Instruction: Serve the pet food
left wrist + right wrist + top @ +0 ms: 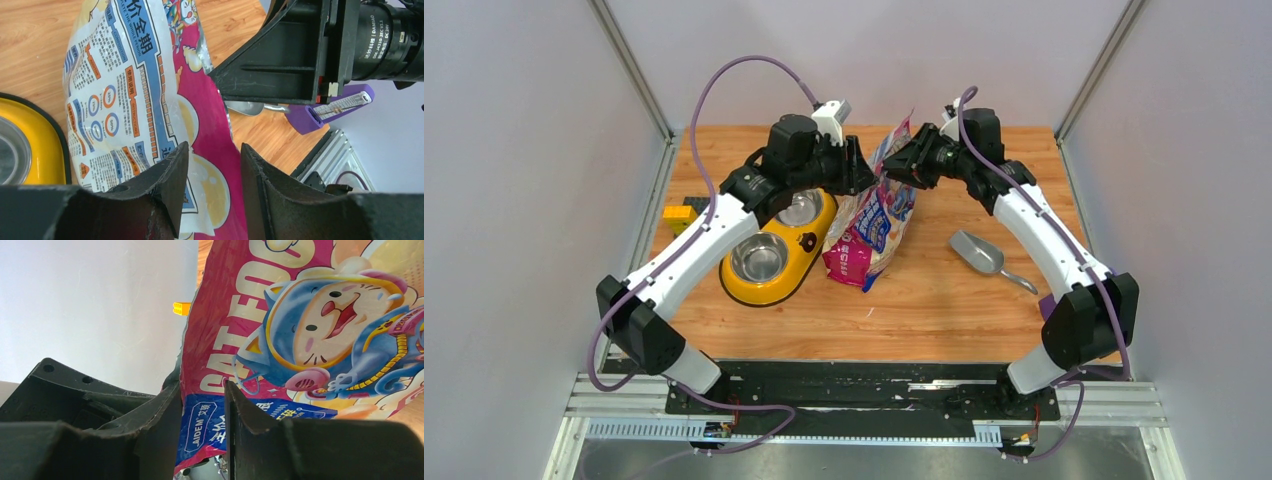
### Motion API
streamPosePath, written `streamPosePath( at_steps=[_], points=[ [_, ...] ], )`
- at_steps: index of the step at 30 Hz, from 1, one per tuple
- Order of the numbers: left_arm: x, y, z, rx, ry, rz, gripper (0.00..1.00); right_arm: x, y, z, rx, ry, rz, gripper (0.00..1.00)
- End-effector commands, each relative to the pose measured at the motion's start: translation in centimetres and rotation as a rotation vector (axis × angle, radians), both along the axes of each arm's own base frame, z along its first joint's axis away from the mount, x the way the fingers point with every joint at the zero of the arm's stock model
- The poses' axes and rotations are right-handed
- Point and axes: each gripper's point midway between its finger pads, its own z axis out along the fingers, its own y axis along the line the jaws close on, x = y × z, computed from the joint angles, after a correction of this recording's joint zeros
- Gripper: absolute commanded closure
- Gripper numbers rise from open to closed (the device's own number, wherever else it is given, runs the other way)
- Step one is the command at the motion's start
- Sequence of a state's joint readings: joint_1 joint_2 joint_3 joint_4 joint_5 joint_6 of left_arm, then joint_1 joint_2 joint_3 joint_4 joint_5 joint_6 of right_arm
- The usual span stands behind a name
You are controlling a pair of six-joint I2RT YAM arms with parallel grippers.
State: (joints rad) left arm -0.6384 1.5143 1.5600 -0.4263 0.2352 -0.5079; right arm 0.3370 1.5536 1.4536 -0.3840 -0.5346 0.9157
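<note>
Glossy pink-and-blue cat food bag [872,222]: its base rests on the wooden table [944,310] just right of the yellow double-bowl feeder with steel bowls [769,292]. Its top is raised between the two arms. No kibble is on show, and both bowls look bare.

Left gripper [215,147]: jaws a narrow gap apart, with bag film showing through the gap. I cannot tell whether it pinches the bag. Right gripper [202,385]: the same narrow gap, with the bag's blue edge running into it. Grip not confirmed there either.

Hazards noted:
- The film looks slick, so a shallow pinch could let the top slide free and the bag flop flat.
- If the two arms pull unevenly, the bag could tear suddenly and scatter pellets over the table instead of the bowls.
- The bag's base sits close to the feeder, and a hard tug could knock it.
- The grey plastic scoop [977,252] lies well apart on the right (untouched, to my eye), so pouring straight from the bag risks overfilling.
</note>
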Motion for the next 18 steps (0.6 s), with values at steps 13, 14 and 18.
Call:
streamPosePath(
  at_steps=[13,14,18],
  points=[
    [2.9,-0.4,2.7,-0.01,-0.108,0.047,0.47,0.1,1.3,-0.3,-0.069,-0.058,-0.021,0.51],
    [3.1,-0.3,2.7,-0.009,-0.11,0.055,0.47,0.1,1.2,-0.4,-0.074,-0.057,-0.026,0.51],
    [3.1,-0.4,3.4,-0.023,-0.121,0.052,0.48,0.1,1.0,-0.8,-0.091,-0.046,-0.036,0.53]
  ],
)
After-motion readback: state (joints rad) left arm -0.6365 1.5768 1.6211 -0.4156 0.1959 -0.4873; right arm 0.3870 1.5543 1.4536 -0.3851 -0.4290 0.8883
